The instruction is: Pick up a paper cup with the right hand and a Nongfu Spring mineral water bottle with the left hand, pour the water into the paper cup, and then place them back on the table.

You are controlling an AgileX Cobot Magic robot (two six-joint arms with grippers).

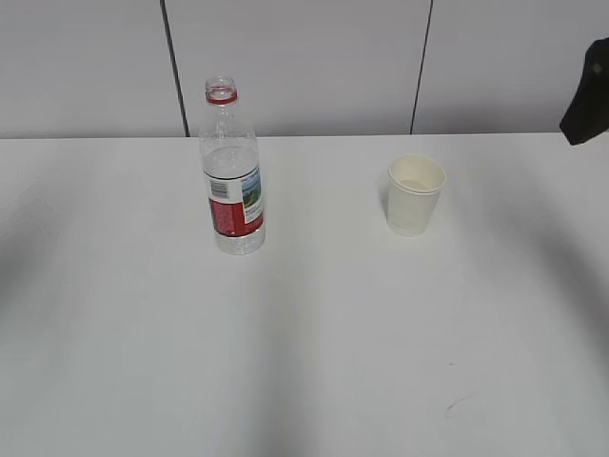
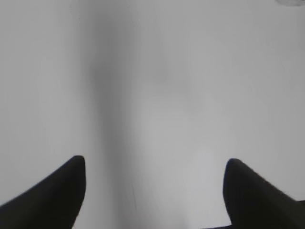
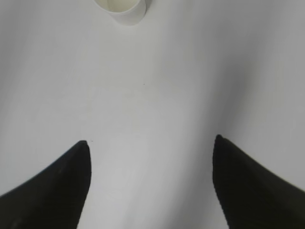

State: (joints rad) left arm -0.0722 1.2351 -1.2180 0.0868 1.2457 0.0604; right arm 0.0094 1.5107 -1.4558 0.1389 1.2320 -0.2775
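Drawing back now: both black two-finger grippers, left (image 2: 155, 193) and right (image 3: 151, 183), hang spread and empty, clear of the small cream paper cup (image 1: 416, 195), right of the uncapped clear bottle (image 1: 232, 171) on the white table (image 1: 314, 362).

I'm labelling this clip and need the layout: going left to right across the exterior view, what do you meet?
Nongfu Spring mineral water bottle → paper cup → a dark object at the right edge, too cropped to identify. All stand over the white table; bottle and cup are upright and apart.
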